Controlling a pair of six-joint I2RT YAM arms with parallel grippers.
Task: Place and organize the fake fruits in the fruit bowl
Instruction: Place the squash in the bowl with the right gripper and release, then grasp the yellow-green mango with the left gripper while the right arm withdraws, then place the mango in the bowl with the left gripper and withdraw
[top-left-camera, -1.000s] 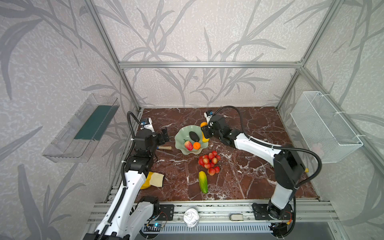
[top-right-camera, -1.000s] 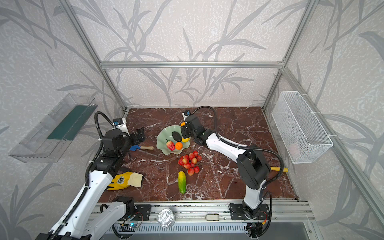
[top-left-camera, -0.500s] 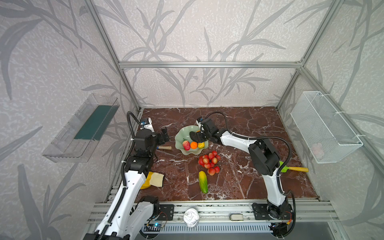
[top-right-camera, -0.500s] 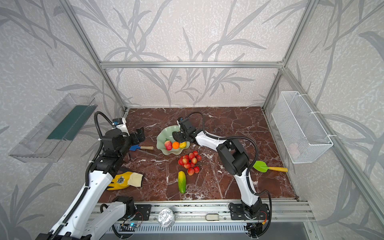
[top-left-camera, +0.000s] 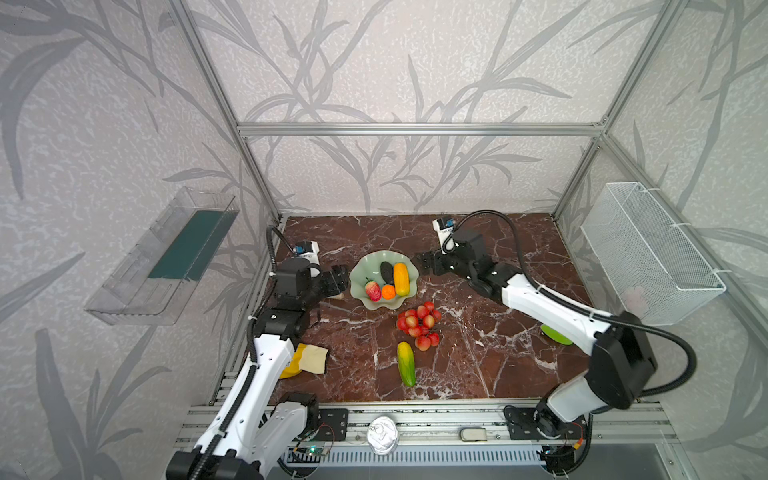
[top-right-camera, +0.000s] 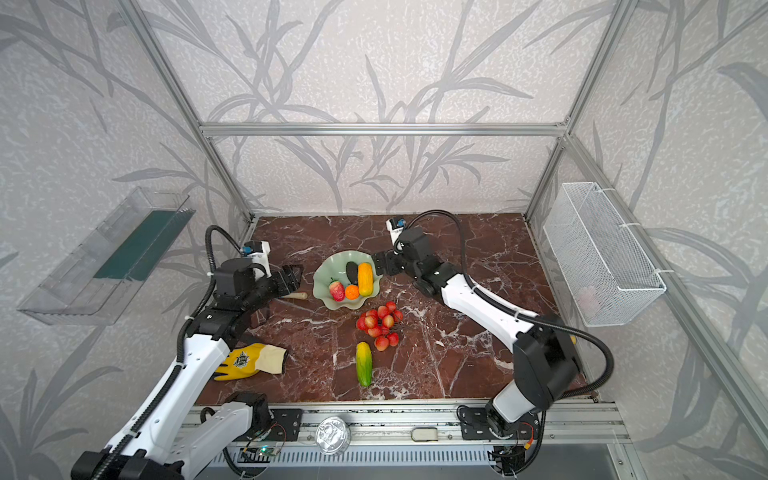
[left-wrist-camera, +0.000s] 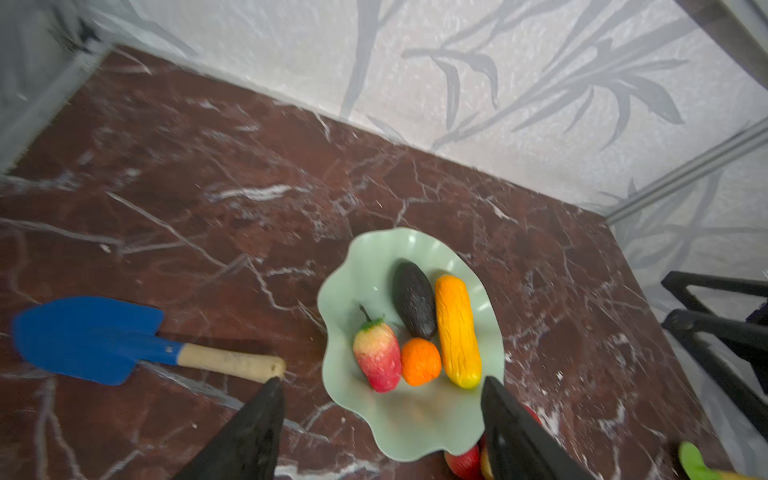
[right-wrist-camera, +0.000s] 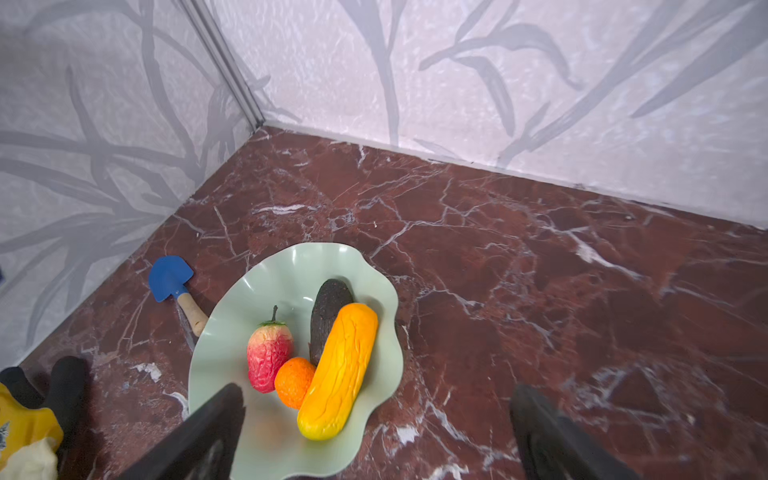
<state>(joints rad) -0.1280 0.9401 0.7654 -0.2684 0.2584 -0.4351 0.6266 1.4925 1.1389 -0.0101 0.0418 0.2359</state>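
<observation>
- Four fake fruits lie in the fruit bowl (top-left-camera: 362, 270) at mid-table: avocado (top-left-camera: 386, 272), yellow-orange gourd (top-left-camera: 401, 279), strawberry piece (top-left-camera: 373, 290), small orange (top-left-camera: 388, 292).
- Two more are on the table: grape cluster (top-left-camera: 419, 323) just near-right of the bowl rim; yellow-green oblong (top-left-camera: 406, 363) nearer still, apart from the grapes.
- L side: left gripper (top-left-camera: 338, 279) sits just left of the bowl, clear of the rim in both top views. Jaws partly apart, nothing held.
- R side: right gripper (top-left-camera: 426, 262) sits at the bowl's far-right rim; well above it, no contact. Jaws spread wide, empty.
- Obscured items:
  - blue spade (left-wrist-camera: 87, 338): blade hidden under the left gripper in both top views; only the handle end shows.
  - green spade (top-left-camera: 556, 334): mostly behind the right arm.
  - glove (top-right-camera: 253, 361): part-covered by the left arm.
  - pale item in the wire basket (top-left-camera: 648, 249): too faint to ID.
</observation>
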